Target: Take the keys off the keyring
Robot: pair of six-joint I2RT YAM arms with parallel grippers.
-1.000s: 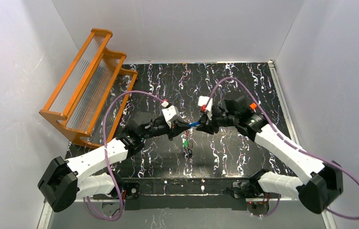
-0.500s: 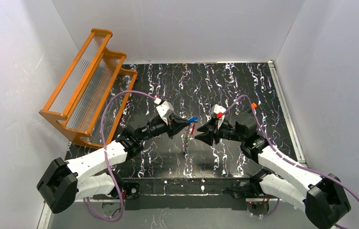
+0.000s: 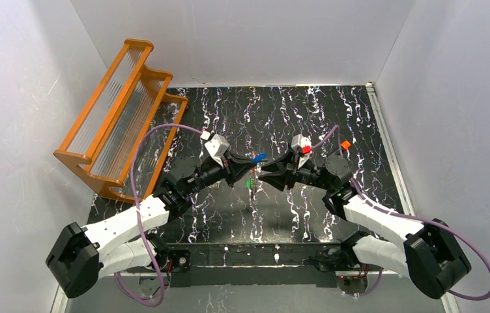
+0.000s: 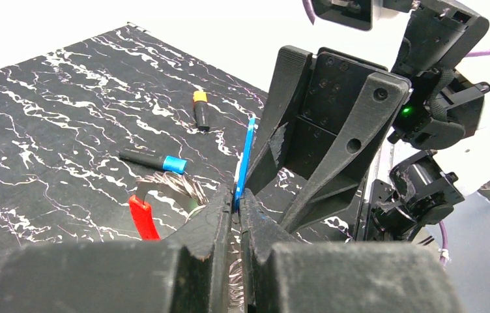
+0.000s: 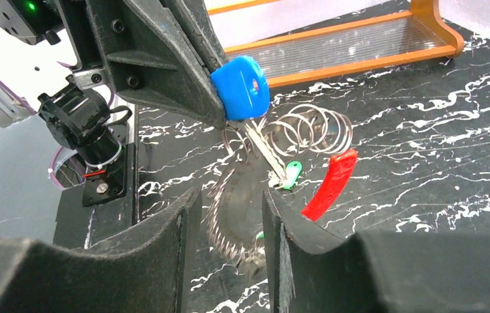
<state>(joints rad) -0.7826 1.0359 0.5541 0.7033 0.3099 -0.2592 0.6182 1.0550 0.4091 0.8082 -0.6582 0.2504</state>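
Note:
My left gripper (image 4: 236,195) is shut on the blue-headed key (image 4: 245,153) and holds it above the table; it also shows in the top view (image 3: 250,164). The silvery keyring coils (image 5: 307,132) and fine chain hang below that blue key (image 5: 241,88). A green-headed key (image 5: 291,175) and a red-headed key (image 5: 330,184) dangle from them. My right gripper (image 5: 229,203) is open, facing the left one, with the blurred hanging chain between its fingers. In the top view the right gripper (image 3: 265,172) sits just right of the green key (image 3: 249,184).
An orange slatted rack (image 3: 122,111) stands at the back left. A black cylinder with an orange tip (image 4: 199,109) and one with a blue tip (image 4: 154,160) lie on the black marbled table (image 3: 333,111). Purple cables loop over both arms.
My left gripper has lifted the blue key. My right gripper has opened a little wider under the hanging ring.

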